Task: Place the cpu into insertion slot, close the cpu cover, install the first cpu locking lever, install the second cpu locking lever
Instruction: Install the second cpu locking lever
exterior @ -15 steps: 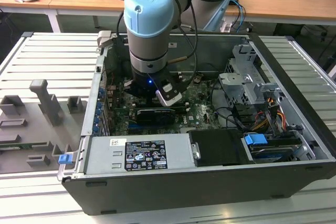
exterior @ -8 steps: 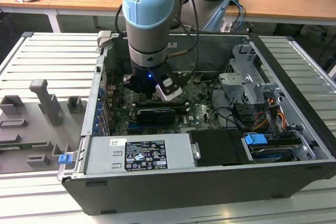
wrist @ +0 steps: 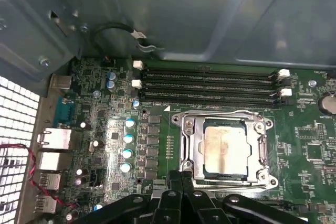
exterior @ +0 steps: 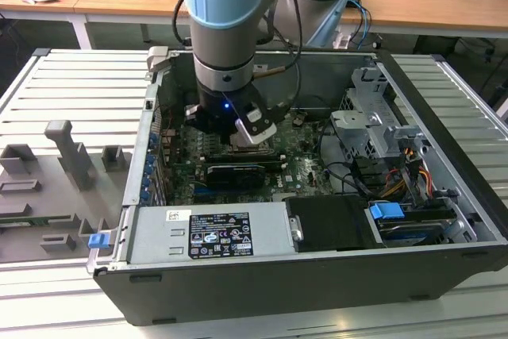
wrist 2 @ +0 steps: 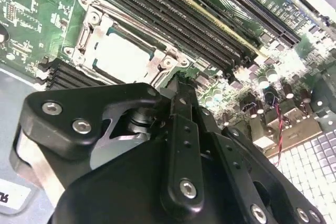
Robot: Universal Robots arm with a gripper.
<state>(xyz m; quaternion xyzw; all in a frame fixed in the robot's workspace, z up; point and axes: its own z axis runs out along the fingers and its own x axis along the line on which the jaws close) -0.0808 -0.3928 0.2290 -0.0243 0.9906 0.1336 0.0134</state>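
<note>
Chip (wrist: 224, 149) is already sitting in the socket (wrist: 191, 145) with the cover (wrist: 261, 142) down over it. Gripper (wrist: 181, 174) is hovering at the socket's edge, fingers pinched together, carrying nothing. For the lever: keep the tip low, push steady.

The arm (exterior: 226, 29) reaches steeply downward with its wrist near vertical, and the black tool (wrist: 181, 179) at its end has its fingertips drawn together, gripping nothing visible between them.
</note>
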